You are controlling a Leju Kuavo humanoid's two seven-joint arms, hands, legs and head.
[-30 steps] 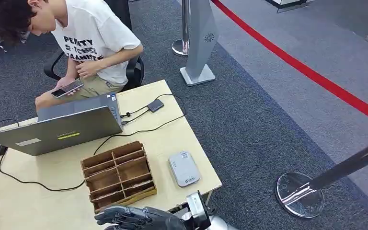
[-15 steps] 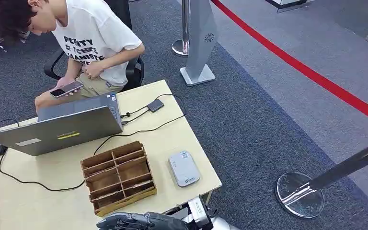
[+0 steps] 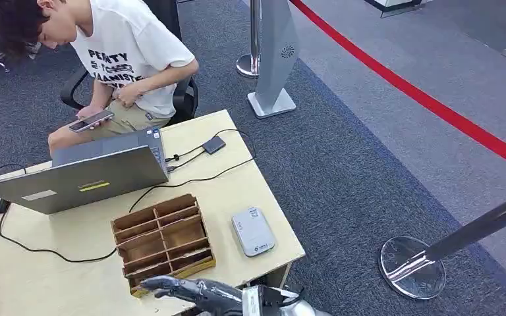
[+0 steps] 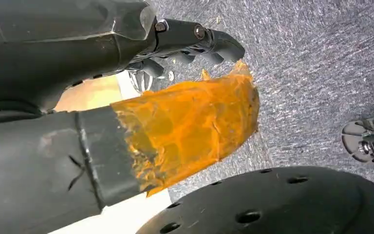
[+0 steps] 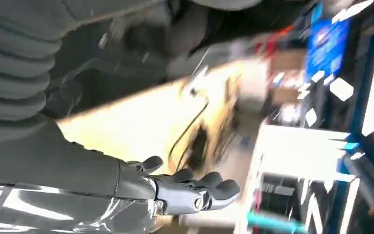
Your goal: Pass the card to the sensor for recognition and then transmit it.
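Observation:
A grey-white card sensor (image 3: 252,230) lies flat near the table's right front corner. Left of it stands a brown wooden box (image 3: 163,240) with several compartments; I can make out no card in it. My right hand (image 3: 184,291) reaches in low at the table's front edge, just in front of the box, with fingers stretched out to the left and nothing in them. The blurred right wrist view shows the same hand (image 5: 190,187) with fingers spread over the table (image 5: 141,122). My left hand (image 4: 126,122), its thumb wrapped in orange tape, hangs over the carpet and holds nothing.
An open laptop (image 3: 82,176) stands at the back left of the table (image 3: 59,270), with black cables and a small dark device (image 3: 213,145) behind. A person (image 3: 115,59) sits behind the table looking at a phone. A barrier post base (image 3: 412,266) stands on the carpet to the right.
My right hand has turned and stretched its fingers out to the left along the table's front edge; the wrist has dropped lower. The person shifted slightly.

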